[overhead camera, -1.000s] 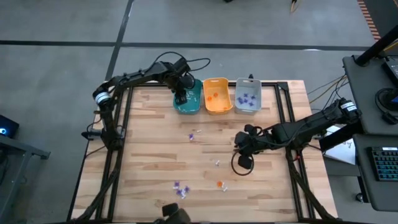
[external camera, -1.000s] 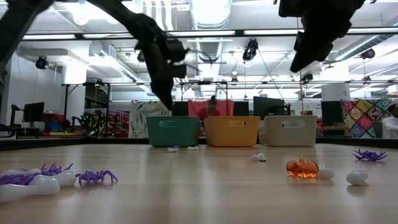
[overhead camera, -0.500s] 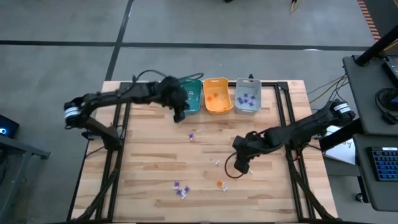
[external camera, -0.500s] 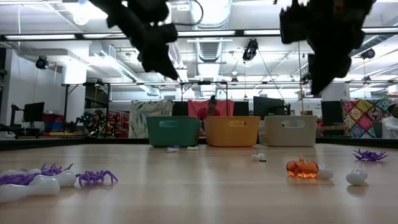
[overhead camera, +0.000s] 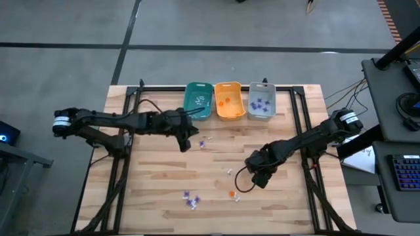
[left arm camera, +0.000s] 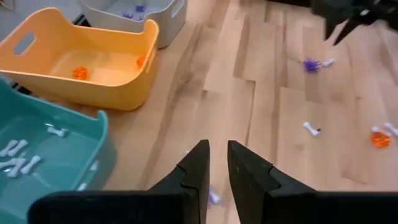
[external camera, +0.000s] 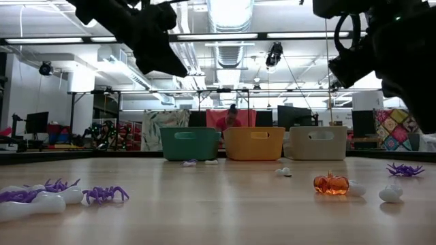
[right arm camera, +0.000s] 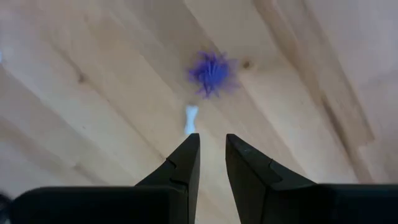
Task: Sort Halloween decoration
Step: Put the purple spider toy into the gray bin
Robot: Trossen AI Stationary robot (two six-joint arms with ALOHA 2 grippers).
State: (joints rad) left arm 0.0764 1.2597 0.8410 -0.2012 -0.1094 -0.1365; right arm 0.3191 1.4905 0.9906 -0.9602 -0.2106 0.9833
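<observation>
High view: my right gripper [overhead camera: 257,176] hangs low, fingers slightly parted, empty; white bone [right arm camera: 190,119] and purple spider [right arm camera: 211,72] just ahead.

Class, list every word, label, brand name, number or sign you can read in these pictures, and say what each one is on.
None can be read: no print shows on the teal bin, orange bin, grey bin, the trinkets or either arm.
Anything written in the room behind the table is too small to make out.
</observation>
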